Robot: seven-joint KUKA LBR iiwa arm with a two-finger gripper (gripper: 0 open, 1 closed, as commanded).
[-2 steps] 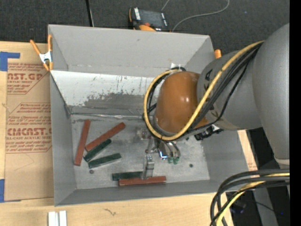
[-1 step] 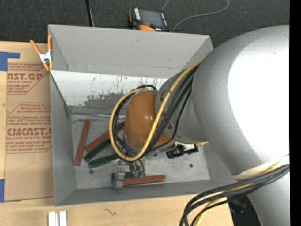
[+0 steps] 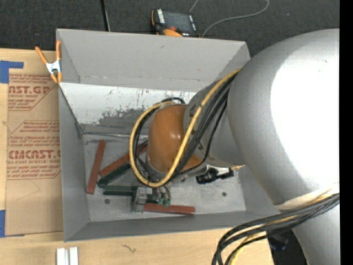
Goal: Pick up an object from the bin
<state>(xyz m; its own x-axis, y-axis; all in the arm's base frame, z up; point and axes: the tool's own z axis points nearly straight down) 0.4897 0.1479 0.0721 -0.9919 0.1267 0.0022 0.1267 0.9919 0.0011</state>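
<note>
Reaching into the grey metal bin (image 3: 71,164) from the right, with the gripper (image 3: 148,199) low over the floor, close to the middle of the near wall. Directly above it, the arm's rounded orange cover (image 3: 165,137) and the looped yellow and black cables (image 3: 131,148). Spread, closed, or pinching something: cannot tell, the tip being small and partly masked by the cover and cables. Just right of the tip, a flat reddish-brown stick (image 3: 175,208), lying along the near wall, its left end at the gripper, touching or all but touching it. Just left of the tip, a dark green stick (image 3: 118,191), flat on the floor, pointing at the gripper, its right end just beside it. Farther toward the left wall, a loose cluster: a second dark green stick (image 3: 115,173) lying against another reddish-brown stick (image 3: 118,162), both slanted toward the far wall. Apart from these, a third reddish-brown stick (image 3: 95,167), running nearly parallel to the left wall and close beside it.
</note>
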